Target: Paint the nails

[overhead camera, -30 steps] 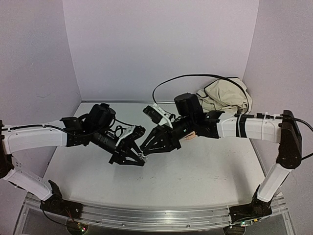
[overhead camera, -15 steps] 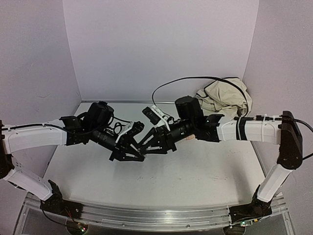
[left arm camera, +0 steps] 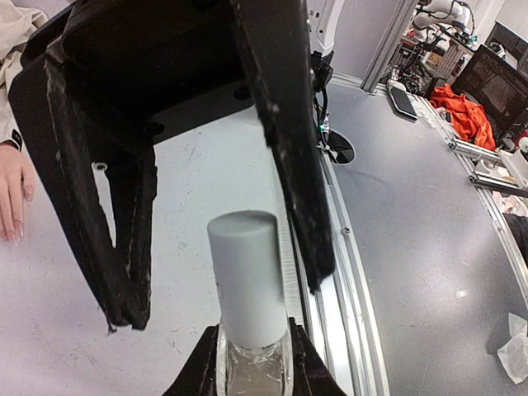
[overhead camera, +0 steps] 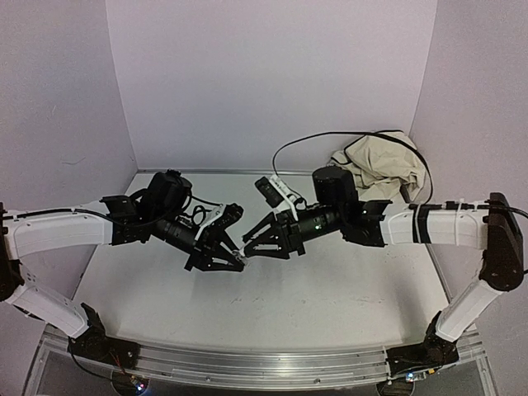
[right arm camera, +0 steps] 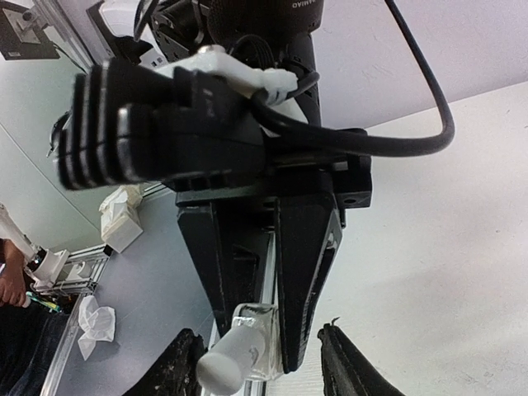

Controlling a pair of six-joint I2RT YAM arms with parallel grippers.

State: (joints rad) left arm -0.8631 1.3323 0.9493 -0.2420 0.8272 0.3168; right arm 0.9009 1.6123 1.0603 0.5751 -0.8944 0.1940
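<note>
Left wrist view: left gripper [left arm camera: 254,371] clamps a clear, white-capped bottle [left arm camera: 247,280]; right gripper [left arm camera: 222,301] gapes around it; peach mannequin-hand nails [left arm camera: 30,192] lie apart, far side.

The hand [left arm camera: 10,186] is cut off by the left wrist view's left edge, with only part of it showing. Its nails [left arm camera: 29,192] are visible. The bottle [left arm camera: 247,280] runs off the bottom edge there, and its cap is blurred in the right wrist view. From above it is a mere speck.

Worktop [overhead camera: 330,289] is showing white, lightly scuffed. Crumpled beige cloth [overhead camera: 375,165] is lying in its far right corner; mannequin hand [left arm camera: 12,194] is resting flat on the worktop.
</note>
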